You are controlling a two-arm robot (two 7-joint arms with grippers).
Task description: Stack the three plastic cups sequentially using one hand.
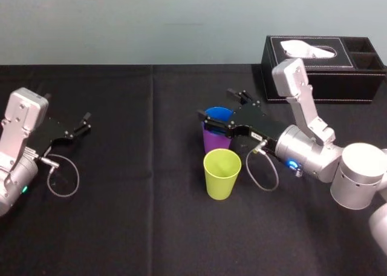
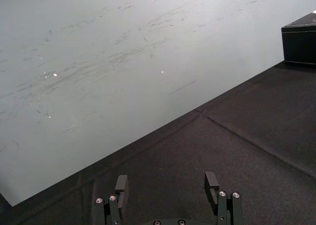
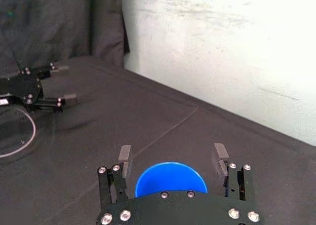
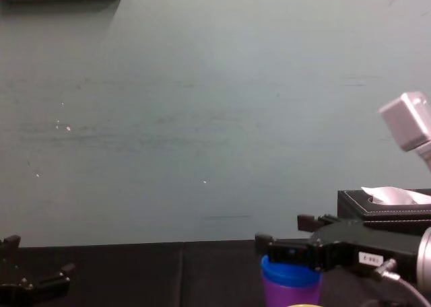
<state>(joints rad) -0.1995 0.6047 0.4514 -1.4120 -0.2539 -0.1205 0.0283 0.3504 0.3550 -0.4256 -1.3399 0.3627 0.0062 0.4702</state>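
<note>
**Two cups nested, yellow-green cup left to be added**

The blue cup (image 1: 217, 114) is seen seated inside the purple cup (image 1: 214, 141), with only its rim and a short band showing above the purple one. This pair stands upright near the middle of the black-covered table (image 1: 151, 227). The first part of the stacking can therefore be judged done.

The yellow-green cup (image 1: 221, 173) stands upright by itself, just in front of the nested pair on the robot's side and very close to it. Whether the two touch cannot be told. It is empty and is not held.

The right gripper (image 3: 172, 158) is held level at the rim of the blue cup. Its fingers are spread, one on each side of the rim, and a small gap is visible on both sides in the right wrist view. Nothing is grasped, so the blue cup is judged to be released.

The left gripper (image 2: 167, 185) is parked over bare cloth at the robot's left, well apart from the cups. Its fingers are spread and nothing is between them.

A black tissue box (image 1: 326, 67) sits at the far right of the table, behind the right arm.

What is left, as judged here, is for the yellow-green cup to be joined to the other two so that all three form one stack.
</note>
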